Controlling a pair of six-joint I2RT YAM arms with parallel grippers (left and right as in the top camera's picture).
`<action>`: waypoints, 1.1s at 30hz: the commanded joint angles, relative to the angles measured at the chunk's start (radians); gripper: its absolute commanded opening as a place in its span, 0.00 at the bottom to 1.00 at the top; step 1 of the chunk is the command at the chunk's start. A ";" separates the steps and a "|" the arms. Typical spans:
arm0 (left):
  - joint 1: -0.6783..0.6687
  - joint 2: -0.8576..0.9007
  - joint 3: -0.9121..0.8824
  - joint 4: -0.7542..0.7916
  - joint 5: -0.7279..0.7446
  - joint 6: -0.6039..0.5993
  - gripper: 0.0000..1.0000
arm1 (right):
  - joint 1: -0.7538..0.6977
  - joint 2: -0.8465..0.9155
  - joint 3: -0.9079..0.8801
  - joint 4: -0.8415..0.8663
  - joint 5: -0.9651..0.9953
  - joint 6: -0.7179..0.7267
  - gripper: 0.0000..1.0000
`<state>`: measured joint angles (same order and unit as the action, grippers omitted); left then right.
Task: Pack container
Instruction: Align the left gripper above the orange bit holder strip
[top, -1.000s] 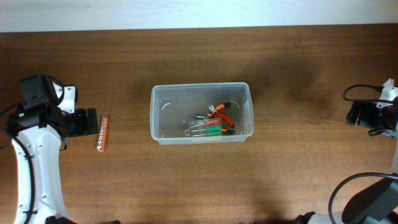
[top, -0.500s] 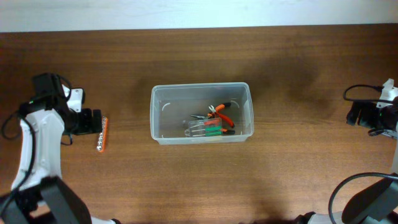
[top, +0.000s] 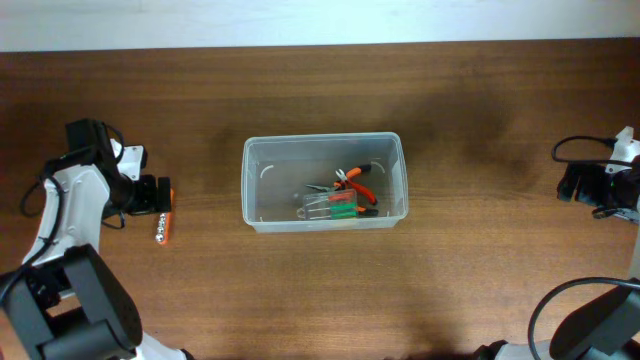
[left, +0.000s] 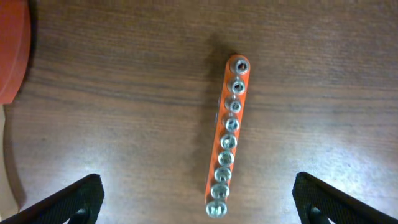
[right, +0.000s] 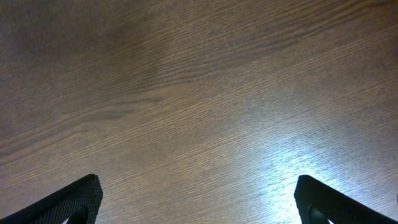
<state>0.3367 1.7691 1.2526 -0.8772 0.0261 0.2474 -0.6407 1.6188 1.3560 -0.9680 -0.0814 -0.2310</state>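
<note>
The container (top: 251, 186) is a clear plastic tub at the table's middle. Inside lie orange-handled pliers (top: 354, 180) and a green-handled tool (top: 343, 207). An orange socket rail (top: 162, 228) with several silver sockets lies on the table left of the container. My left gripper (top: 160, 194) is open over the rail's far end. In the left wrist view the rail (left: 228, 134) runs up the middle, between my open left fingers (left: 198, 190), untouched. My right gripper (top: 578, 186) is open and empty at the table's far right, over bare wood in its wrist view (right: 198, 186).
A red-orange rounded edge (left: 12, 50) shows at the top left corner of the left wrist view. The dark wooden table (top: 480, 270) runs to a pale wall at the back.
My left gripper has moved right, toward the socket rail, and now covers the rail's far end. The right arm and the container have not moved.
</note>
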 joint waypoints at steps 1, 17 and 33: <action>0.000 0.036 -0.003 0.032 0.004 0.020 0.99 | -0.001 -0.008 -0.001 0.000 -0.009 0.012 0.99; -0.043 0.067 -0.002 0.053 -0.045 0.039 0.99 | -0.001 -0.008 -0.001 0.000 -0.009 0.012 0.99; -0.071 0.196 0.098 0.002 -0.109 -0.016 0.99 | -0.001 -0.008 -0.001 0.000 -0.009 0.012 0.99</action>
<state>0.2657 1.9369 1.2926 -0.8623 -0.0708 0.2428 -0.6407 1.6188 1.3560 -0.9680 -0.0811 -0.2314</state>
